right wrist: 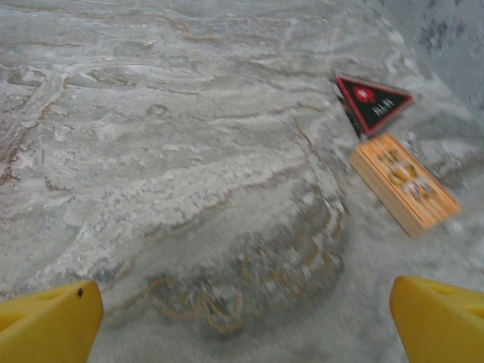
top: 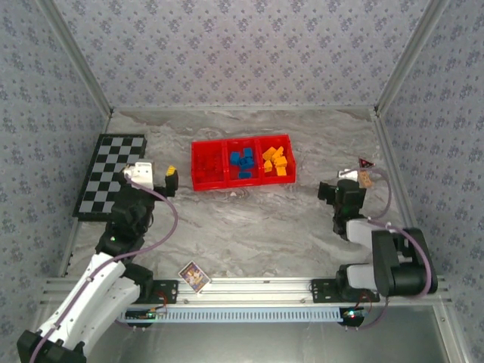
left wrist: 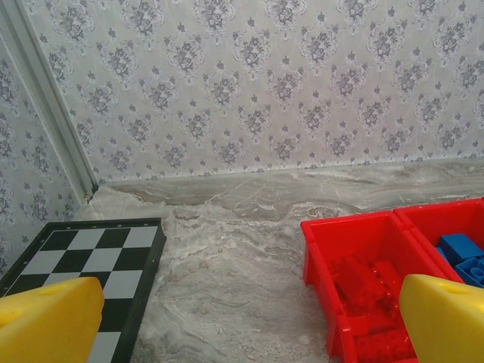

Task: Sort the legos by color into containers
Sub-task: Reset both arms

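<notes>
left claw (left wrist: 242, 324): spread wide, pointing forward | right claw (right wrist: 242, 321): spread wide, angled downward

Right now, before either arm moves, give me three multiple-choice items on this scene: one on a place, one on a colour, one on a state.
1. In the top view, where does the checkered board lie relative to the red tray?
A. To its left
B. To its right
C. Inside it

2. What colour are the bricks in the tray's middle compartment?
A. Red
B. Blue
C. Orange-yellow

3. What state is the left gripper in?
A. Shut on a brick
B. Open, holding nothing
C. Shut on the card

Answers:
1 A, the board sits left of the tray, apart from it.
2 B, the blue bricks lie in that compartment.
3 B, its yellow fingers stand wide apart with nothing held between them.
</notes>
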Controlling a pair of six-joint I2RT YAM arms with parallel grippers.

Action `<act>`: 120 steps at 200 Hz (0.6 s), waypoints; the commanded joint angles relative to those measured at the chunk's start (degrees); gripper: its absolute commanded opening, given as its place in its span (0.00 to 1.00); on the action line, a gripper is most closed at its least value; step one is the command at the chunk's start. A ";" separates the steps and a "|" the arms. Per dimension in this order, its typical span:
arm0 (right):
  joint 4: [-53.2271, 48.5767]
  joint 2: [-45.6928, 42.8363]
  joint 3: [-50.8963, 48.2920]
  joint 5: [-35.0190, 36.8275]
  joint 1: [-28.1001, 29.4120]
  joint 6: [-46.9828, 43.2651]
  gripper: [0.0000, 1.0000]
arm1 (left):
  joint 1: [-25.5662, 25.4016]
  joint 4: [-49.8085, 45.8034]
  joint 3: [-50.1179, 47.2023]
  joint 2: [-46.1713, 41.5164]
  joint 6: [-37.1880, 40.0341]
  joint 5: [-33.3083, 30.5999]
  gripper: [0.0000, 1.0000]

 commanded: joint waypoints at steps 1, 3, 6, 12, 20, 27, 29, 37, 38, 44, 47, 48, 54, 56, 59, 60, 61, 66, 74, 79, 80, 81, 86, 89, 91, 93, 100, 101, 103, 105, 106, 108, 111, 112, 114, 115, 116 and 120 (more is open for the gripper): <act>18.54 10.54 3.34 -1.51 -0.44 -6.80 1.00 | 0.35 2.78 -0.46 0.13 0.82 0.07 1.00; 16.23 10.00 3.07 -2.85 -1.32 -5.33 1.00 | 0.37 3.06 -0.60 0.26 0.74 0.03 1.00; 13.70 9.26 2.62 -4.25 -2.89 -1.92 1.00 | 0.37 3.47 -0.82 0.51 0.64 0.03 1.00; 17.31 9.41 1.65 -5.63 -5.14 -1.95 0.99 | 0.42 4.49 -1.52 1.08 0.61 -0.04 1.00; 21.33 9.99 0.13 -5.28 -5.10 -2.35 1.00 | 0.67 6.18 -2.80 2.00 0.58 -0.51 1.00; 21.00 9.87 0.38 -5.85 -4.56 -3.16 1.00 | 0.96 8.06 -4.13 2.91 0.55 -1.22 1.00; 20.33 9.85 0.66 -6.20 -4.42 -3.43 1.00 | 1.09 8.60 -4.46 3.19 0.54 -1.47 1.00; 17.46 9.76 2.21 -6.66 -4.17 -3.99 1.00 | 1.74 11.24 -6.09 4.46 0.70 -2.01 1.00; 17.10 9.76 2.42 -6.76 -4.17 -4.08 1.00 | 1.85 11.69 -6.29 4.62 0.70 -2.11 1.00; 15.63 9.85 3.13 -6.79 -4.16 -4.10 1.00 | 2.59 14.56 -7.79 5.76 0.71 -2.50 1.00; 15.19 9.93 3.36 -6.48 -4.16 -3.94 1.00 | 3.01 16.16 -8.68 6.42 0.76 -2.43 1.00; 15.09 9.93 3.48 -6.32 -4.16 -3.88 1.00 | 3.10 16.79 -8.98 6.61 0.74 -2.40 1.00; 14.45 9.94 3.66 -5.70 -4.16 -3.49 1.00 | 4.31 20.65 -10.90 8.06 0.44 -2.30 0.99; 14.50 9.94 3.63 -5.74 -4.16 -3.47 1.00 | 4.67 21.85 -11.52 8.57 0.25 -2.16 0.99; 14.73 9.94 3.48 -5.57 -4.16 -3.47 1.00 | 5.21 23.60 -12.30 9.43 -0.15 -2.06 0.99; 14.77 9.94 3.50 -5.52 -4.16 -3.47 1.00 | 5.38 24.11 -12.60 9.74 -0.29 -2.04 0.99; 14.79 9.94 3.55 -5.45 -4.16 -3.47 1.00 | 5.60 24.59 -12.83 10.08 -0.45 -1.99 0.99; 14.89 9.94 3.54 -5.23 -4.14 -3.47 1.00 | 6.52 26.75 -13.86 11.40 -1.32 -1.61 0.98; 15.05 9.94 3.52 -5.04 -4.09 -3.55 1.00 | 7.93 29.65 -14.99 14.48 -2.04 -0.91 0.98; 15.15 9.94 3.47 -4.79 -3.94 -3.55 1.00 | 8.55 31.21 -15.36 16.42 -2.18 -0.48 0.98; 15.16 9.98 3.40 -4.69 -3.92 -3.55 1.00 | 8.64 31.48 -15.45 16.84 -2.27 -0.46 0.98; 15.20 9.96 3.41 -4.59 -3.87 -3.60 1.00 | 8.72 31.79 -15.49 17.23 -2.28 -0.41 0.98; 15.37 9.94 3.34 -4.21 -3.70 -3.64 1.00 | 9.05 33.40 -15.60 19.22 -1.78 -0.41 0.98; 15.42 9.95 3.30 -4.03 -3.60 -3.71 1.00 | 9.07 34.54 -15.57 20.33 -1.25 -0.45 0.98; 15.49 9.96 3.28 -3.94 -3.56 -3.72 1.00 | 9.12 35.15 -15.54 21.11 -1.01 -0.38 0.98; 15.51 10.03 3.32 -3.87 -3.51 -3.73 1.00 | 9.20 35.76 -15.51 21.87 -0.78 -0.43 0.98; 15.73 9.98 3.21 -3.43 -3.33 -3.82 1.00 | 9.54 37.75 -15.31 24.81 0.08 -0.61 0.98; 15.75 10.00 3.23 -3.35 -3.31 -3.82 1.00 | 9.62 38.17 -15.29 25.26 0.18 -0.66 0.98; 15.84 10.02 3.20 -3.24 -3.25 -3.82 1.00 | 9.65 38.87 -15.23 26.20 0.36 -0.80 0.98; 15.92 10.02 3.15 -3.08 -3.17 -3.88 1.00 | 9.79 39.57 -15.19 27.10 0.47 -0.84 0.98; 15.94 10.02 3.15 -3.00 -3.14 -3.89 1.00 | 9.87 39.74 -15.19 27.54 0.50 -0.91 0.98; 16.02 10.02 3.13 -2.82 -3.12 -3.97 1.00 | 10.04 40.69 -15.25 28.58 0.59 -0.91 0.98; 16.11 10.02 3.09 -2.64 -3.04 -3.99 1.00 | 10.21 42.25 -15.38 29.92 0.83 -1.20 0.98; 16.17 10.02 3.08 -2.60 -3.03 -3.99 1.00 | 10.30 42.75 -15.37 30.53 0.86 -1.31 0.98; 16.20 10.02 3.01 -2.57 -2.98 -4.04 1.00 | 10.41 43.37 -15.43 31.54 1.10 -1.63 0.98; 16.25 10.02 2.99 -2.52 -2.96 -4.06 1.00 | 10.45 43.45 -15.35 31.92 1.26 -1.83 0.98; 16.28 10.02 2.99 -2.50 -2.90 -4.07 1.00 | 10.46 43.27 -15.22 32.32 1.51 -2.02 0.98; 16.35 10.04 2.98 -2.39 -2.91 -4.08 1.00 | 10.44 42.46 -14.96 33.66 2.05 -1.83 0.97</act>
